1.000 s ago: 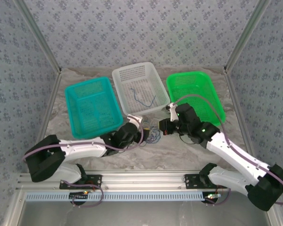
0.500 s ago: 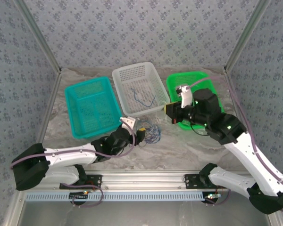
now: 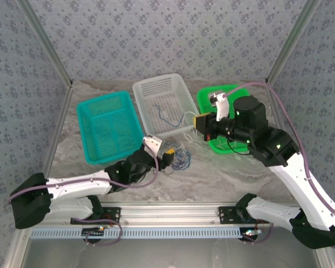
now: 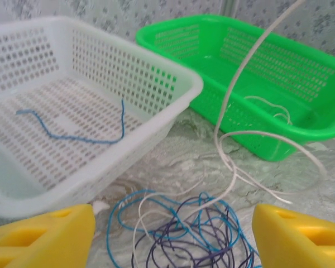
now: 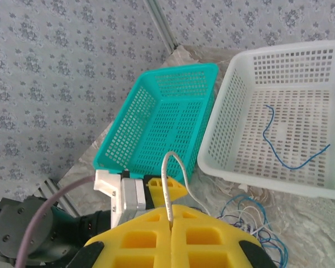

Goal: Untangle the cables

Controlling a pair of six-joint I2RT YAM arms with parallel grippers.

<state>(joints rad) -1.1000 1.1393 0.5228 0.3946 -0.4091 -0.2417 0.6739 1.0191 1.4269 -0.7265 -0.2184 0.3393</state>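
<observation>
A tangle of blue, dark purple and white cables (image 3: 181, 159) lies on the marble table in front of the white basket (image 3: 156, 84). My left gripper (image 3: 170, 158) stands open just left of it, and its yellow fingertips (image 4: 42, 237) flank the tangle (image 4: 184, 234) without touching it. My right gripper (image 3: 202, 124) is raised over the near corner of the green basket (image 3: 205, 100). It is shut (image 5: 170, 223) on a white cable (image 5: 167, 167), which hangs in slack loops between the gripper and the tangle (image 4: 234, 84). One blue cable (image 4: 72, 131) lies in the white basket. A white cable (image 4: 268, 106) rests in the green basket.
A teal basket (image 3: 84, 111) stands left of the white one, and the three sit side by side at the back. Patterned walls and metal posts close in the table. Bare marble lies at the front of the tangle.
My right gripper has risen and moved back towards the green basket, drawing the white cable up out of the tangle. My left gripper's jaws have spread wider beside the tangle.
</observation>
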